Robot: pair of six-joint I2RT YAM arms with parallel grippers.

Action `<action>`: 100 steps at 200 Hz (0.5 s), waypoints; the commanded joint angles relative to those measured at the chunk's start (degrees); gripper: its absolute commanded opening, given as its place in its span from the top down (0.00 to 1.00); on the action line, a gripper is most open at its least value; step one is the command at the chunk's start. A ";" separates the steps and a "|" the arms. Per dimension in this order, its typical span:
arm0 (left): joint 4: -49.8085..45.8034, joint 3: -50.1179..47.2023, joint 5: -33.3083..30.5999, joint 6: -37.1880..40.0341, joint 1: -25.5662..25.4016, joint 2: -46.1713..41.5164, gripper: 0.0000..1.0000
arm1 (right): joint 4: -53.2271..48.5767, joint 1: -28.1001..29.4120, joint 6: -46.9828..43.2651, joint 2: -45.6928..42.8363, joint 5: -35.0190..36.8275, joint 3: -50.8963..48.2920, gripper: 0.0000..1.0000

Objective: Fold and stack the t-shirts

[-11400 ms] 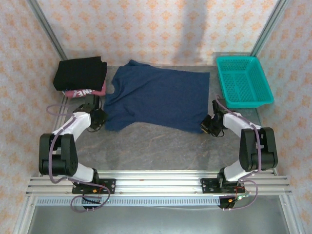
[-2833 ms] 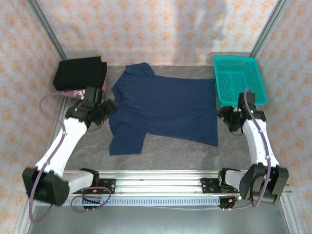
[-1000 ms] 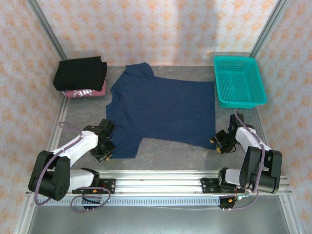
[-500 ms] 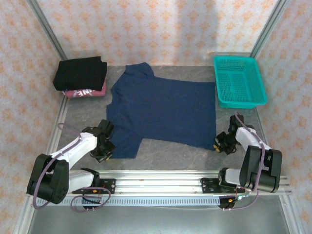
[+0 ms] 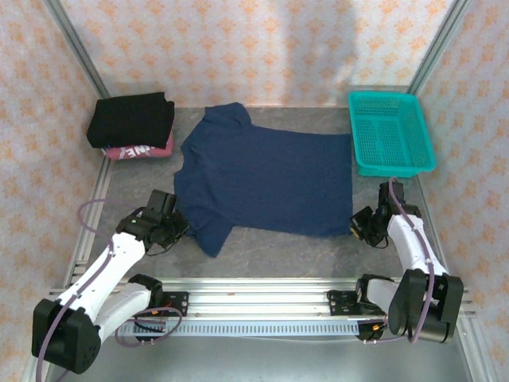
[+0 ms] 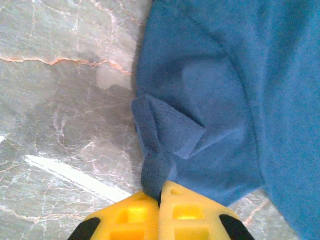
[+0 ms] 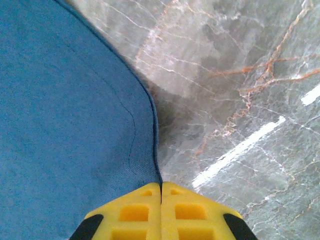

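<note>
Navy t-shirt (image 5: 266,179): centre.
Left gripper (image 6: 160,190): 8 o'clock, pinching sleeve.
Right gripper (image 7: 160,186): 4 o'clock, pinching hem.
Teal basket (image 5: 392,165): 2 o'clock, mesh floor showing.

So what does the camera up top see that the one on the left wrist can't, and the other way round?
From above: the whole navy shirt spread flat, the teal basket at far right, a black shirt stacked on a pink shirt at far left, and both arms, with the left gripper and right gripper at the shirt's near edge. From the left wrist: close detail, yellow fingers pressed together on a bunched fold of sleeve cloth. Both: navy cloth lying on the grey marbled table.
</note>
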 commanded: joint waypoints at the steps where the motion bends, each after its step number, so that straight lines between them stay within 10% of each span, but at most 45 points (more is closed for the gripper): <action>1: -3.23 3.50 -1.41 0.38 -0.10 -0.84 1.00 | -2.66 0.21 1.35 -0.78 0.80 1.81 1.00; 100: -7.67 35.80 -2.76 13.97 3.12 21.92 1.00 | -2.63 -0.40 -2.83 9.54 3.74 15.85 1.00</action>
